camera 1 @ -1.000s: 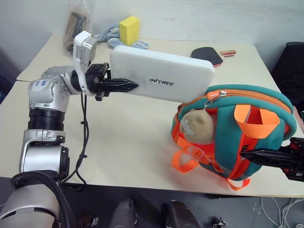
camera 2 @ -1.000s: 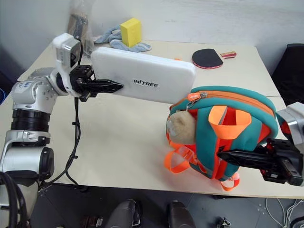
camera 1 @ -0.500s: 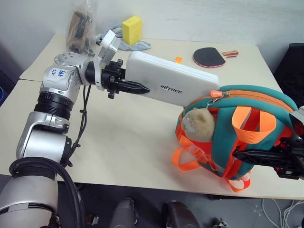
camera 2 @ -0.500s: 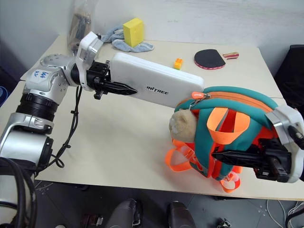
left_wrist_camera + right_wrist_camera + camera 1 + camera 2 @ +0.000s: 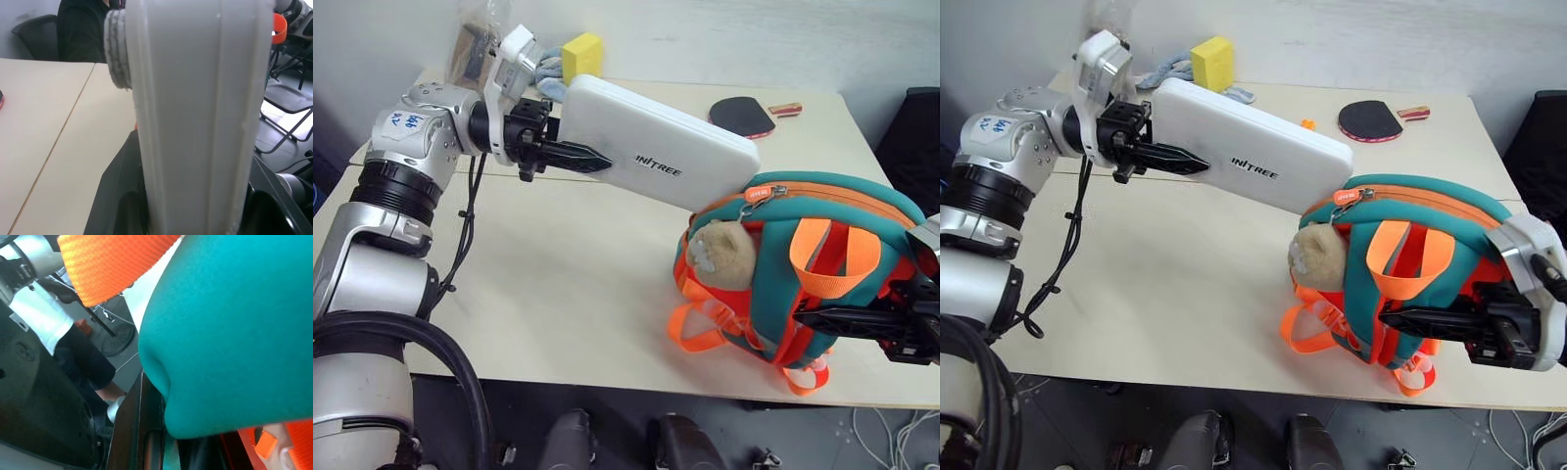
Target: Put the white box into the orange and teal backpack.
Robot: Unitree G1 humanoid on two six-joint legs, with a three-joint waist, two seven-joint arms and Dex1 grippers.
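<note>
My left hand (image 5: 570, 157) is clamped on the white box (image 5: 661, 157), which I've tilted so its far end now dips at the zipper of the orange and teal backpack (image 5: 803, 274). My right hand (image 5: 1420, 320), pressed shut on the backpack, steadies it on the tabletop (image 5: 558, 284). Next: push in, if the opening is wide enough.

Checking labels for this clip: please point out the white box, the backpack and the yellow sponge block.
white box (image 5: 656, 147), left eye view, middle of its face.
backpack (image 5: 773, 269), left eye view, teal front panel.
yellow sponge block (image 5: 1212, 63), right eye view, front face.
</note>
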